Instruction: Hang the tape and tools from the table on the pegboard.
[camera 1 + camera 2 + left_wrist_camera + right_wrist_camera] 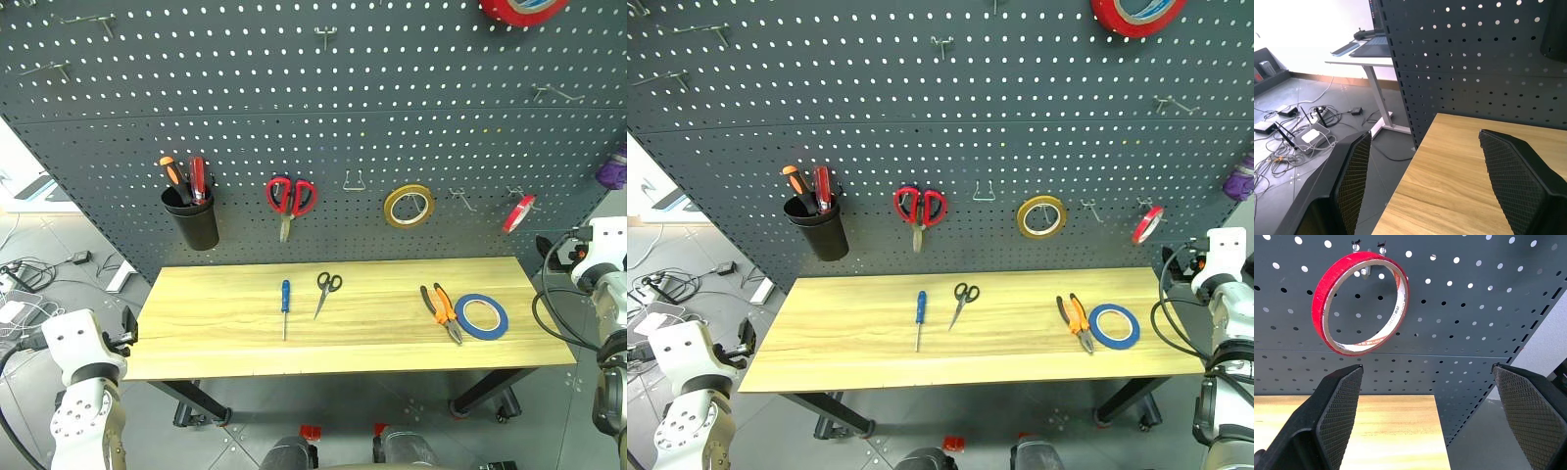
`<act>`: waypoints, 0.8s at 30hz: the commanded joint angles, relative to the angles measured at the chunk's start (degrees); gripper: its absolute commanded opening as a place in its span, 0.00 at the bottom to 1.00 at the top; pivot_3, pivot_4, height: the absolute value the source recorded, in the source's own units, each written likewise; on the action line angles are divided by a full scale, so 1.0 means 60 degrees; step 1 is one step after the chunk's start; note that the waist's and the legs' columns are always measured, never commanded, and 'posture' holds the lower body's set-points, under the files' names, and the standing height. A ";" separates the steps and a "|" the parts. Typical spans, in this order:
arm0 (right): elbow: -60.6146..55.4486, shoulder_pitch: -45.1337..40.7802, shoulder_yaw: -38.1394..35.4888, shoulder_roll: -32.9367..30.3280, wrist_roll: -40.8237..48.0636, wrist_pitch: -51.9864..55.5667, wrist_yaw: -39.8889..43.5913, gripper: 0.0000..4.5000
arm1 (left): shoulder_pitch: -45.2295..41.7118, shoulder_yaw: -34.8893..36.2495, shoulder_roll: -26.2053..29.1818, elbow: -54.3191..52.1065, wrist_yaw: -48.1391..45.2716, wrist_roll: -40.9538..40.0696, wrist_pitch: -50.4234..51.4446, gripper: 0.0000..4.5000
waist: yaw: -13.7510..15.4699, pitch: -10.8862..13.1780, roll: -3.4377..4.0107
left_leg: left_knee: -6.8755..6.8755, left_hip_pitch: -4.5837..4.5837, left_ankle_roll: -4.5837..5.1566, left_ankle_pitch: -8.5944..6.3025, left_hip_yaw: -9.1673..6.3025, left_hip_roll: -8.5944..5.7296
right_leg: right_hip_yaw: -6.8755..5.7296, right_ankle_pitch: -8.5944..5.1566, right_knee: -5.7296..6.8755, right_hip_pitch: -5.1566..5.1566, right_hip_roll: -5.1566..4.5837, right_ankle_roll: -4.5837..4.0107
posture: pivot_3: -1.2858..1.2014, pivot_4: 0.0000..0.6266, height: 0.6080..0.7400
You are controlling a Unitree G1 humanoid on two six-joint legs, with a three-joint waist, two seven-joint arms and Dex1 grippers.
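Tape (481, 316) and tools (326, 293) lie on the bench (216, 333) awaiting hanging; both grippers' fingers (1354, 181) spread, empty.

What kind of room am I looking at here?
Most likely a workshop or lab corner: a dark pegboard with hooks holds red-handled scissors and tape rolls, and hand tools lie on a wooden workbench below it.

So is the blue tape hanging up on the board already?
No, the blue tape lies flat on the table, beside the orange pliers.
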 commanded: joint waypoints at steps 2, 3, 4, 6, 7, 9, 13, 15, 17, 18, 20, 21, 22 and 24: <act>-0.0159 -0.0300 -0.0061 -0.0061 -0.0014 -0.0195 -0.0012 1.00 | 0.0030 0.0188 0.0263 -0.0079 -0.0022 0.0202 -0.0191 0.82 | -0.0001 0.0000 -0.0001 | 0.0000 0.0000 0.0000 0.0000 0.0000 0.0000 | 0.0001 0.0000 0.0000 -0.0001 0.0000 0.0000 | 0.46 0.08 1.00; -0.0166 -0.0312 -0.0050 -0.0048 -0.0015 -0.0194 -0.0008 1.00 | 0.0031 0.0196 0.0259 -0.0077 0.0012 0.0238 -0.0227 0.82 | -0.0002 0.0001 -0.0001 | 0.0000 0.0000 0.0000 0.0000 0.0000 0.0001 | 0.0000 0.0000 0.0000 0.0000 0.0000 0.0000 | 0.46 0.08 1.00; -0.0171 -0.0322 -0.0041 -0.0038 -0.0013 -0.0191 -0.0008 1.00 | 0.0035 0.0214 0.0249 -0.0089 0.0096 0.0295 -0.0198 0.82 | -0.0002 0.0000 -0.0001 | -0.0001 0.0000 0.0000 0.0000 0.0000 0.0000 | 0.0001 0.0000 0.0000 -0.0001 0.0000 0.0000 | 0.46 0.08 1.00; -0.0185 -0.0345 -0.0017 -0.0009 -0.0010 -0.0188 0.0014 1.00 | 0.0029 0.0260 0.0199 -0.0075 0.0145 0.0279 -0.0218 0.82 | -0.0001 0.0000 0.0000 | -0.0001 0.0000 0.0000 0.0000 0.0000 0.0001 | 0.0000 0.0000 0.0000 0.0000 0.0000 0.0000 | 0.46 0.08 1.00; -0.0192 -0.0353 0.0000 0.0006 -0.0013 -0.0189 0.0036 1.00 | 0.0054 0.0279 0.0190 -0.0066 0.0183 0.0318 -0.0248 0.82 | 0.0000 0.0000 -0.0001 | 0.0000 0.0000 0.0000 0.0000 0.0000 0.0000 | 0.0000 0.0000 0.0000 0.0000 0.0000 0.0000 | 0.46 0.08 1.00; -0.0198 -0.0366 0.0010 0.0028 -0.0010 -0.0172 0.0057 1.00 | 0.0097 0.0302 0.0178 -0.0062 0.0219 0.0368 -0.0342 0.82 | -0.0001 0.0000 0.0000 | -0.0001 0.0000 0.0000 0.0000 0.0000 0.0000 | 0.0001 0.0000 0.0000 0.0000 0.0000 0.0000 | 0.46 0.08 1.00; -0.0275 -0.0344 0.0053 0.0064 0.0025 -0.0058 0.0341 1.00 | 0.0146 0.0347 0.0046 -0.0239 0.0067 0.0037 -0.0558 0.82 | 0.0002 0.0012 -0.0005 | -0.0001 0.0000 0.0000 0.0000 0.0000 0.0001 | 0.0001 0.0000 0.0000 0.0000 0.0000 0.0000 | 0.46 0.09 1.00; -0.0426 -0.0285 0.0081 0.0101 0.0091 0.0064 0.0658 1.00 | 0.0117 0.0397 -0.0057 -0.0444 -0.0080 -0.0375 -0.0521 0.82 | 0.0000 0.0019 -0.0006 | 0.0000 0.0000 0.0000 0.0000 0.0000 0.0001 | 0.0001 0.0000 -0.0001 0.0000 0.0000 -0.0001 | 0.46 0.10 1.00; -0.0593 -0.0208 0.0118 0.0119 0.0071 0.0087 0.0792 1.00 | 0.0077 0.0454 -0.0102 -0.0563 -0.0110 -0.0577 -0.0443 0.82 | -0.0003 0.0056 -0.0010 | 0.0000 0.0000 0.0000 0.0000 0.0001 0.0002 | 0.0001 0.0000 -0.0002 0.0000 0.0000 -0.0001 | 0.46 0.11 1.00; -0.0810 -0.0106 0.0156 0.0149 0.0090 0.0129 0.0982 1.00 | 0.0064 0.0357 -0.0098 -0.0663 -0.0155 -0.0609 -0.0336 0.82 | -0.0004 0.0089 -0.0014 | 0.0001 0.0000 0.0000 0.0000 0.0001 0.0004 | 0.0001 0.0000 -0.0001 0.0000 0.0000 -0.0001 | 0.45 0.12 1.00; -0.1318 0.0178 0.0346 0.0185 -0.0025 0.0132 0.1272 1.00 | 0.0069 -0.0001 -0.0024 -0.0908 -0.0238 -0.0510 -0.0010 0.82 | -0.0011 0.0132 -0.0015 | 0.0002 -0.0001 0.0001 0.0000 0.0001 0.0005 | 0.0001 0.0000 0.0000 -0.0001 0.0000 -0.0001 | 0.45 0.14 1.00; -0.1568 0.0320 0.0420 0.0197 -0.0068 0.0164 0.1345 1.00 | 0.0083 -0.0119 0.0013 -0.1008 -0.0270 -0.0453 0.0114 0.82 | -0.0014 0.0171 -0.0019 | 0.0001 -0.0002 0.0000 0.0000 0.0001 0.0006 | 0.0001 0.0000 0.0000 -0.0002 0.0000 -0.0001 | 0.45 0.15 1.00; -0.1903 0.0497 0.0514 0.0222 -0.0098 0.0354 0.1384 1.00 | 0.0081 -0.0435 0.0099 -0.1220 -0.0453 -0.0337 0.0231 0.82 | -0.0020 0.0210 -0.0019 | 0.0001 0.0001 0.0001 0.0000 0.0001 0.0006 | 0.0001 0.0000 0.0000 0.0002 0.0000 -0.0001 | 0.44 0.16 1.00; -0.2551 0.0825 0.0654 0.0258 -0.0080 0.0677 0.1485 1.00 | 0.0061 -0.0889 0.0231 -0.1563 -0.0833 -0.0304 0.0342 0.82 | -0.0013 0.0274 -0.0020 | 0.0002 -0.0003 0.0001 0.0000 0.0001 0.0007 | 0.0001 0.0001 -0.0001 0.0000 0.0000 -0.0001 | 0.44 0.17 1.00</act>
